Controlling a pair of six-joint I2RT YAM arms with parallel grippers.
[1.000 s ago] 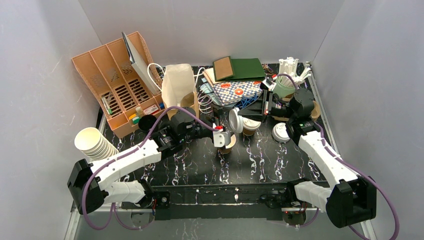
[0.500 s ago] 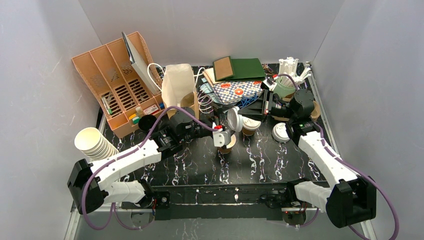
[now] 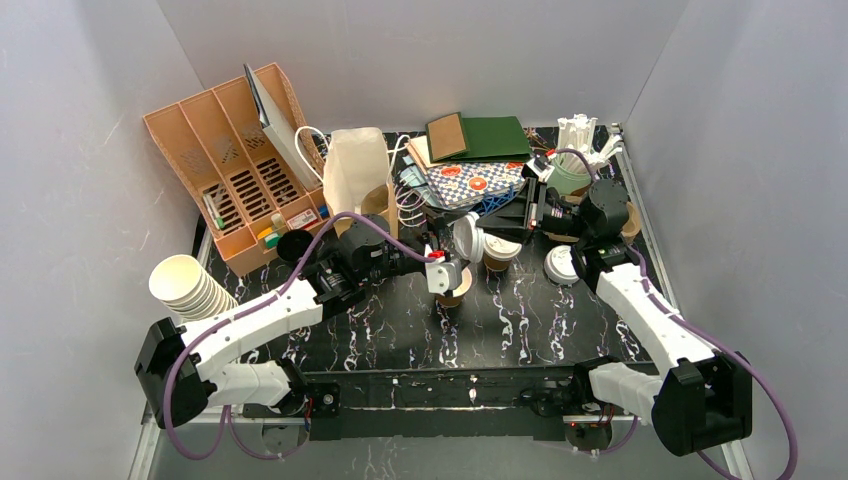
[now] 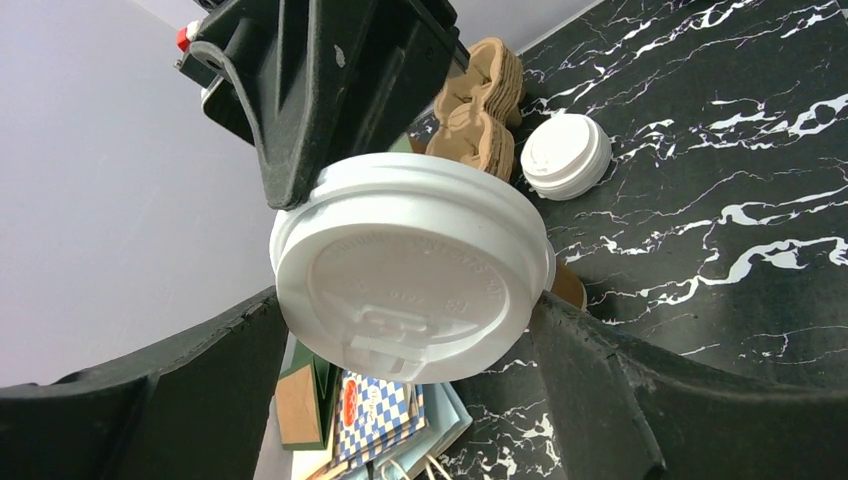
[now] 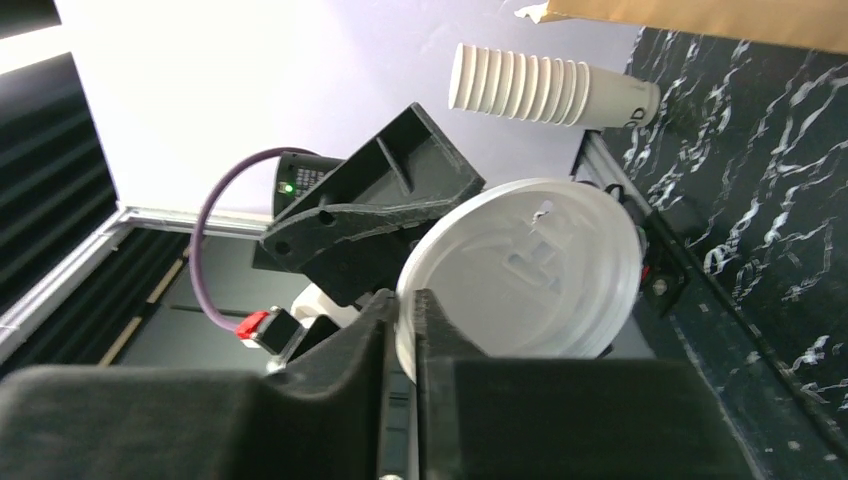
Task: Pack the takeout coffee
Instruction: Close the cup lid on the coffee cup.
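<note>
**Right fingers (image 5: 330, 400) pinch a white round plastic lid (image 5: 530, 260)**

Nearly closed on its rim, they hold it on edge above the black marbled tabletop (image 3: 560, 320), just beside a lidded tan-brown paper cup (image 3: 500, 252). Left fingers (image 4: 200, 380) spread wide either side; contact unclear.

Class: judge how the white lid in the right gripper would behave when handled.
The lid looks thin, so probably light and slightly bendy. The right gripper pinches only its rim, so it may pivot or slip. Round, it might roll if dropped.
</note>
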